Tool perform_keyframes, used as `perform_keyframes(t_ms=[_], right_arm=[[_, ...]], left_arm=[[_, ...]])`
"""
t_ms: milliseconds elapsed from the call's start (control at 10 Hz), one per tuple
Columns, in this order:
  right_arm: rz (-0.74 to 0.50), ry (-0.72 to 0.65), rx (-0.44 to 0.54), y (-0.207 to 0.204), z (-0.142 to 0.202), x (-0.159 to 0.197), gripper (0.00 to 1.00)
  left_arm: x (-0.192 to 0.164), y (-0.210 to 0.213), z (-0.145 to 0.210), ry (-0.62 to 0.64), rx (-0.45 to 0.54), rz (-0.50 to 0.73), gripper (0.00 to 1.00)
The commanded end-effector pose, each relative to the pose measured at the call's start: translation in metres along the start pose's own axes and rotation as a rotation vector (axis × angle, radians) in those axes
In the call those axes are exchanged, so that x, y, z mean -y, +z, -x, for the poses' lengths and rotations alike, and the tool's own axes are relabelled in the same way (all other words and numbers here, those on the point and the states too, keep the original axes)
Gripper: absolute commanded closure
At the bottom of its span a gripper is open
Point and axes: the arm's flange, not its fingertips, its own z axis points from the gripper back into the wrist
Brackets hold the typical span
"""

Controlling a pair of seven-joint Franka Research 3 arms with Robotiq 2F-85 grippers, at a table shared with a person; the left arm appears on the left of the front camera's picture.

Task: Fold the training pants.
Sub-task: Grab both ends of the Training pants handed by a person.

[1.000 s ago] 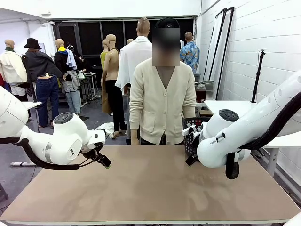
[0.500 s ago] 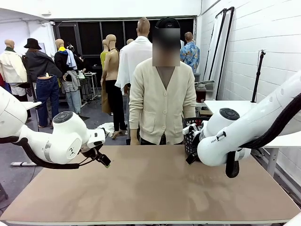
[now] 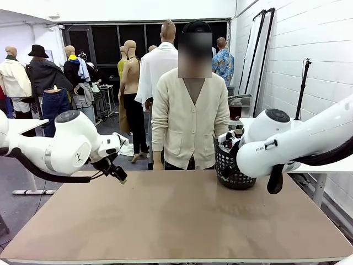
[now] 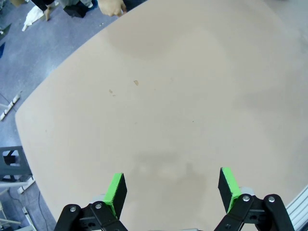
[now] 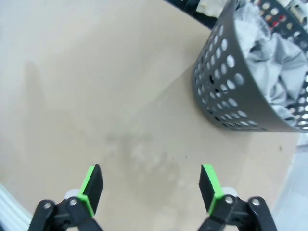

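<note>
Left gripper (image 4: 173,185): jaws spread wide, nothing between them. The green pads (image 4: 115,192) touch nothing. The gripper hangs above the bare table (image 4: 192,96), clear of its surface. A person's hand (image 4: 110,6) rests at the table edge, far ahead of the fingers and well apart from them.

Right gripper (image 5: 151,185): jaws likewise spread wide, empty, and clear of the tabletop below.

Training pants (image 5: 269,53): light-grey fabric lying crumpled inside a dark perforated basket (image 5: 226,82). The basket stands on the table, ahead of the right gripper's fingers and off to the upper right in its wrist view, apart from both pads. Neither gripper touches the pants or the basket. Whether a waistband or drawstring lies uppermost cannot be told from the bunched cloth.
</note>
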Motion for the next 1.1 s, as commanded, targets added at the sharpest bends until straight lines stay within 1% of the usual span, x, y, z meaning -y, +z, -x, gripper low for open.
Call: perform_keyframes(t_ms=[0, 500, 700, 1000], right_arm=[[-0.032, 0.014, -0.005, 0.026, -0.004, 0.005, 0.0], [0.013, 0.021, 0.051, 0.077, -0.011, 0.011, 0.0], [0.031, 0.022, 0.087, 0.09, -0.012, 0.012, 0.0], [0.055, 0.017, 0.127, 0.103, -0.013, 0.011, 0.0]], left_arm=[[-0.003, 0.028, -0.008, 0.023, 0.01, 0.004, 0.0], [-0.002, 0.082, -0.013, 0.022, 0.089, 0.01, 0.0], [0.0, 0.099, -0.012, 0.019, 0.111, 0.004, 0.0], [0.005, 0.112, -0.009, 0.008, 0.14, -0.012, 0.0]])
